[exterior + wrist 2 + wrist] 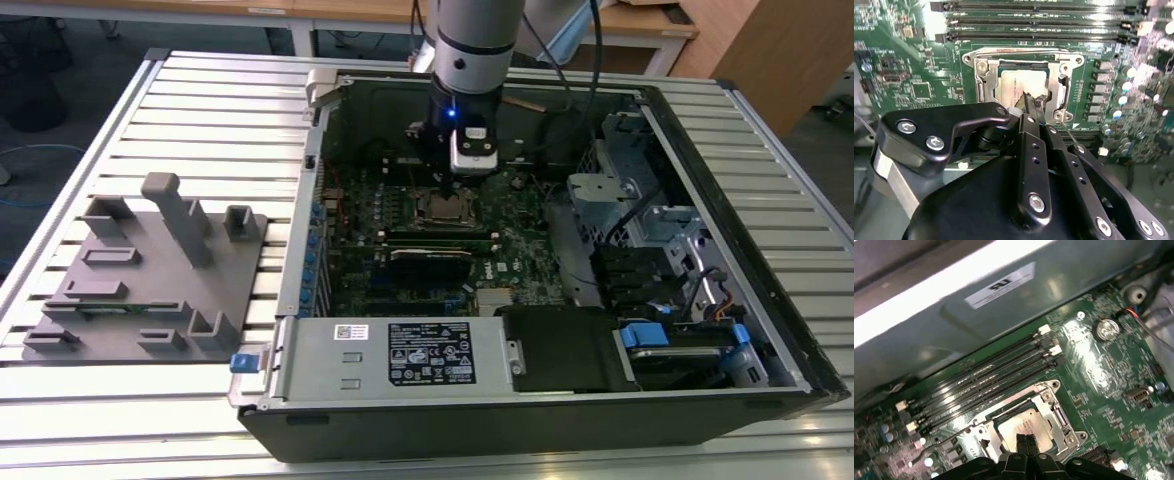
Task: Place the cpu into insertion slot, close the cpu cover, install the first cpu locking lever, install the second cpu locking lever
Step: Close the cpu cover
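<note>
End effector [1031, 102] near cpu [1014, 82]; print illegible

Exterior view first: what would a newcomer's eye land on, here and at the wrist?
In the exterior view, the silver-grey robot arm reaches down into the open black computer case lying on the slatted metal table. In the second wrist view, the black gripper, fingertips shut, sits at the edge of the small square silver-topped cpu seated in the silvery-rimmed insertion slot.
</note>
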You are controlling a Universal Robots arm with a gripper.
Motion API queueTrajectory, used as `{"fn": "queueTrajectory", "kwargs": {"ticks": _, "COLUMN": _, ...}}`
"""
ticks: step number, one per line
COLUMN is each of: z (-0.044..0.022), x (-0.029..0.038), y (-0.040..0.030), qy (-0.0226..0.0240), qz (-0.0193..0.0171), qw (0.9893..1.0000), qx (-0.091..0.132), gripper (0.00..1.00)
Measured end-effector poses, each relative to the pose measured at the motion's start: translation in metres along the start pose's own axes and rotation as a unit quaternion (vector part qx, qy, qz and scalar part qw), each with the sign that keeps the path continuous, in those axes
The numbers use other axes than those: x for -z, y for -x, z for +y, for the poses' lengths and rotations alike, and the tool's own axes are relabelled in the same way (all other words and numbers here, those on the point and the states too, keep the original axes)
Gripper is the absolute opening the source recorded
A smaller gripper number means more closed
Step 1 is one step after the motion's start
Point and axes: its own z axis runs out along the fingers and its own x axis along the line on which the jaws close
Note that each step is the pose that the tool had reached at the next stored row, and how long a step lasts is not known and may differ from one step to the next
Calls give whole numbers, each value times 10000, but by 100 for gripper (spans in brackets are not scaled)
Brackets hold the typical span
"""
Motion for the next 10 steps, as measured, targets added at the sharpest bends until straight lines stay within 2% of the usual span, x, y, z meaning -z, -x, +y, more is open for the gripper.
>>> {"fn": "queueTrajectory", "kwargs": {"ticks": 3, "z": 0, "x": -12, "y": 0, "qy": -4, "qz": 1, "qw": 9996, "qx": 270, "gripper": 10}}
{"fn": "queueTrajectory", "kwargs": {"ticks": 5, "z": 0, "x": -20, "y": 0, "qy": -6, "qz": 1, "qw": 9990, "qx": 455, "gripper": 10}}
{"fn": "queueTrajectory", "kwargs": {"ticks": 8, "z": 0, "x": -33, "y": 0, "qy": -10, "qz": 1, "qw": 9974, "qx": 724, "gripper": 10}}
{"fn": "queueTrajectory", "kwargs": {"ticks": 10, "z": 0, "x": -41, "y": 1, "qy": -13, "qz": 2, "qw": 9959, "qx": 904, "gripper": 10}}
